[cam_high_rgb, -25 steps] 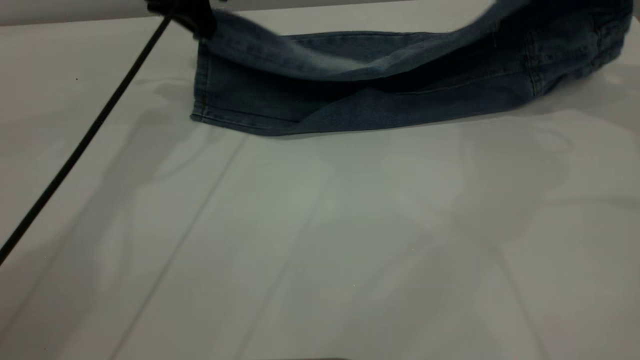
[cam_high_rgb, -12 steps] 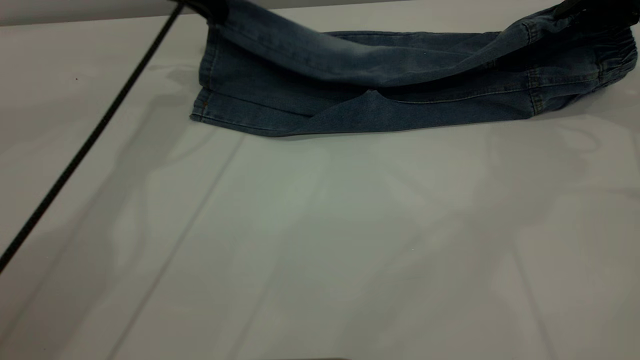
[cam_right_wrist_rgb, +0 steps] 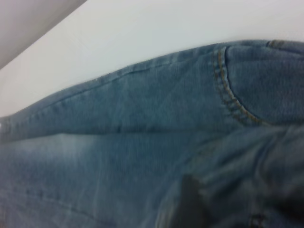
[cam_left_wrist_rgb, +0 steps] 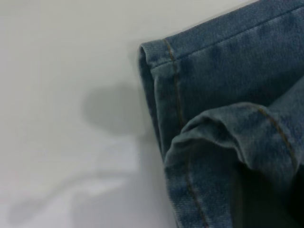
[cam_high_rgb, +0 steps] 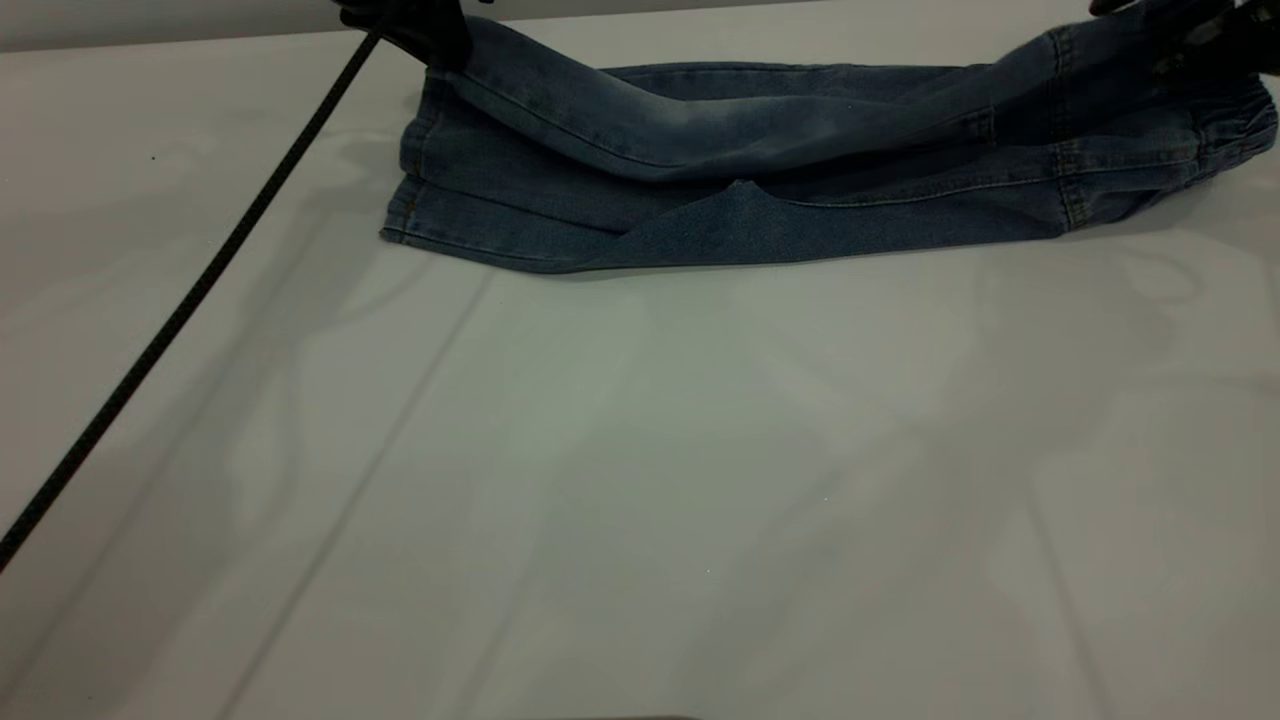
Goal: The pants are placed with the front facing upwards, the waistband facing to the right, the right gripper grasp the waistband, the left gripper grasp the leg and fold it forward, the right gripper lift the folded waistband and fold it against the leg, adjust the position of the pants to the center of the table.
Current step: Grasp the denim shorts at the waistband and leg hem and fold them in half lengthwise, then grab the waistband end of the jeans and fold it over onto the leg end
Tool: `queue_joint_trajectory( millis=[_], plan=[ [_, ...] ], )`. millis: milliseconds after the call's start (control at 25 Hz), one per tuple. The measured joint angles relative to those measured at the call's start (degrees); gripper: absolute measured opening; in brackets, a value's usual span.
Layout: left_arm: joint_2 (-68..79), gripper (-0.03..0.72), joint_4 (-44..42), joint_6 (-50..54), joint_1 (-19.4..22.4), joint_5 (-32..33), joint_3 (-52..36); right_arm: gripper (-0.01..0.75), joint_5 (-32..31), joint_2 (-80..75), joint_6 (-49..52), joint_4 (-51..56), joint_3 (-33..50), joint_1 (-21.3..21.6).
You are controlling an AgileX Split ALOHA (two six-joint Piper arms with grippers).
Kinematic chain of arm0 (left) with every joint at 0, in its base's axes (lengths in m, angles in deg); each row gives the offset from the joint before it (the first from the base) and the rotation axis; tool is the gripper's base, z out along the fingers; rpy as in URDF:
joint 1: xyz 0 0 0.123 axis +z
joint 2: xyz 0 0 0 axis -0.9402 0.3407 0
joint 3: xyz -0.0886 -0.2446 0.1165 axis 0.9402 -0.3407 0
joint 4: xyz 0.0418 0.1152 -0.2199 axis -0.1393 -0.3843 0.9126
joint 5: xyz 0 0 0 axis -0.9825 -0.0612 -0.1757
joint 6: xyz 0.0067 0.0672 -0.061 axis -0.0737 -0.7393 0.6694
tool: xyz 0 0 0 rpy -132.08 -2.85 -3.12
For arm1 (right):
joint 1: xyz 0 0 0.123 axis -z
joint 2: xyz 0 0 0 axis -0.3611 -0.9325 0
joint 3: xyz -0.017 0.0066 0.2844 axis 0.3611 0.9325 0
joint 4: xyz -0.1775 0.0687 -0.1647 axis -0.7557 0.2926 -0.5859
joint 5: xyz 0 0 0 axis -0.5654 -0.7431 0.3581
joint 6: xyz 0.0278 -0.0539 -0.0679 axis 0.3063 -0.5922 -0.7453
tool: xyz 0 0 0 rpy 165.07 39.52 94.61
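Note:
The blue denim pants (cam_high_rgb: 760, 150) lie along the far side of the white table (cam_high_rgb: 640, 450), folded lengthwise with one leg over the other. At the far left my left gripper (cam_high_rgb: 425, 30) is shut on the upper leg's hem and holds it just above the lower leg's hem (cam_left_wrist_rgb: 171, 71). At the far right my right gripper (cam_high_rgb: 1190, 25) is shut on the upper part of the ruched waistband (cam_high_rgb: 1235, 125), slightly raised. In both wrist views denim hides the jaws. The right wrist view shows a curved pocket seam (cam_right_wrist_rgb: 228, 90).
A black braided cable (cam_high_rgb: 190, 300) runs diagonally from the left gripper down to the table's left front edge. The table's far edge lies right behind the pants. Bare white surface spreads in front of the pants.
Both grippers have come down and the lifted upper leg has sunk onto the lower one. The left gripper has shifted a little to the right. The waistband has settled lower.

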Motion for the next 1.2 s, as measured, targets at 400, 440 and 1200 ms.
queue_joint_trajectory(
  millis=[400, 440, 1200],
  plan=[
    [-2.1, 0.556, -7.2, -0.8, 0.0, 12.6, 9.4, 0.663, -12.4, 6.6, 6.2, -8.9, 0.0, 9.5],
    [-2.3, 0.565, -7.2, -0.6, 0.0, 15.1, 10.5, 0.652, -14.4, 7.3, 7.9, -10.6, 0.0, 10.7],
    [-2.5, 0.577, -1.0, -0.9, -0.6, 25.8, 12.0, 0.573, -23.1, -0.3, 4.5, -8.3, -0.1, 7.9]
  ],
)
